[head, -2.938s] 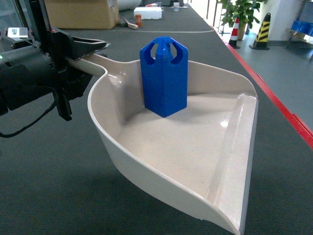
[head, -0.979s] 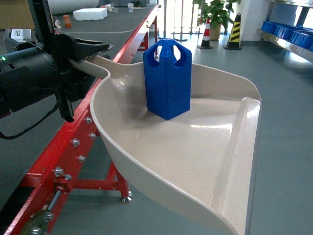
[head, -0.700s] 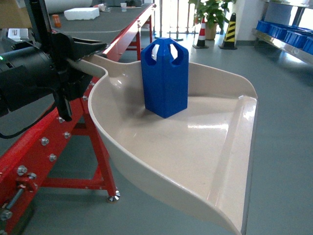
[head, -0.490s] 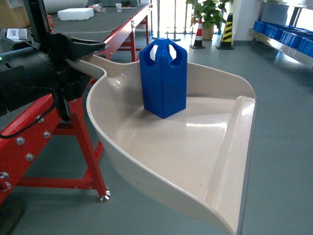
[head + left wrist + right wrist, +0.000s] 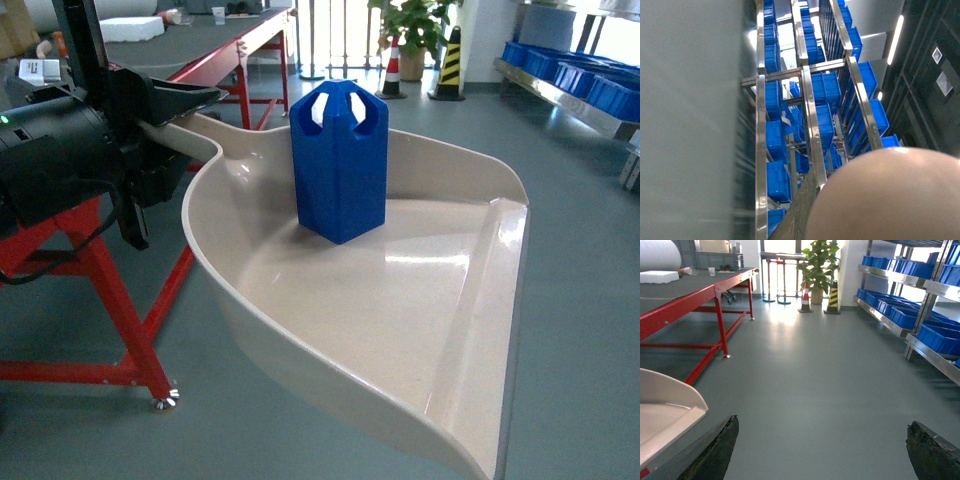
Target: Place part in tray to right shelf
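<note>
A: What is seen nearest in the head view?

B: A large beige plastic dustpan-shaped tray [image 5: 400,300] is held above the grey floor [image 5: 580,250], its long handle [image 5: 180,135] clamped in the jaws of the left gripper [image 5: 185,100].

A: And the part?

B: The small bright blue plastic block with a peaked, pierced top [image 5: 339,160] is stood upright in the tray, towards the back wall by the handle.

A: The right gripper?

B: The right gripper [image 5: 822,450] is seen with jaws set wide apart and nothing between them; the tray's lip lies to its left.

A: Farther off?

B: A red-framed worktop [image 5: 215,40] is seen at left, and a stainless steel shelf rack carrying blue crates [image 5: 900,315] at right.
</note>
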You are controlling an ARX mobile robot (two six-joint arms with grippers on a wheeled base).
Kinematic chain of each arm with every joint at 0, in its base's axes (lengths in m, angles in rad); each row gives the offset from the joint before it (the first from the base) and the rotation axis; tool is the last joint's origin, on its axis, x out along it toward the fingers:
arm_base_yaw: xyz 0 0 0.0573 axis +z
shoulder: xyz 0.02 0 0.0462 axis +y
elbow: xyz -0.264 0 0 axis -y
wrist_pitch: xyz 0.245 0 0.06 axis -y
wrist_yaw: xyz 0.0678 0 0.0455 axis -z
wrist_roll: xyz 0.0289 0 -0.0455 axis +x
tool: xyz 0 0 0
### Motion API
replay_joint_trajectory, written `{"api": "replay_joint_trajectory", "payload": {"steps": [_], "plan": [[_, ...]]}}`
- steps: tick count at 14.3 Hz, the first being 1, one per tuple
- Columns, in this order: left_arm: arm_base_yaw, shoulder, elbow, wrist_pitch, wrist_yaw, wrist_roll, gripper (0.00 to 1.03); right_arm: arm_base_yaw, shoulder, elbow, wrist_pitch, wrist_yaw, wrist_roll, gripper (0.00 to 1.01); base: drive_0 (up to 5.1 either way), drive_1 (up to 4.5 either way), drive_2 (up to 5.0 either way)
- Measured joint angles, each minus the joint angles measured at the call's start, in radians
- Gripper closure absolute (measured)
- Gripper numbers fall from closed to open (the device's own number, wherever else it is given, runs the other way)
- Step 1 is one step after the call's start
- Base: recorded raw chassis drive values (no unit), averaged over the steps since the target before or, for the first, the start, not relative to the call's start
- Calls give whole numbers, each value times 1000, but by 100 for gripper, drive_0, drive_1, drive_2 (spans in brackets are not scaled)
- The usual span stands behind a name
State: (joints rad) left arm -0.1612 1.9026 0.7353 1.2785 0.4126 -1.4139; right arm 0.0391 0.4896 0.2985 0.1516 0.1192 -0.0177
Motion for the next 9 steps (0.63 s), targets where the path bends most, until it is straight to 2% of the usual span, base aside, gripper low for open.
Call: {"api": "replay_joint_trajectory", "payload": {"steps": [9], "plan": [[-1,0,0,4,-1,-1,91,0,-1,0,2,1,0,3,502,-244,-244]]}}
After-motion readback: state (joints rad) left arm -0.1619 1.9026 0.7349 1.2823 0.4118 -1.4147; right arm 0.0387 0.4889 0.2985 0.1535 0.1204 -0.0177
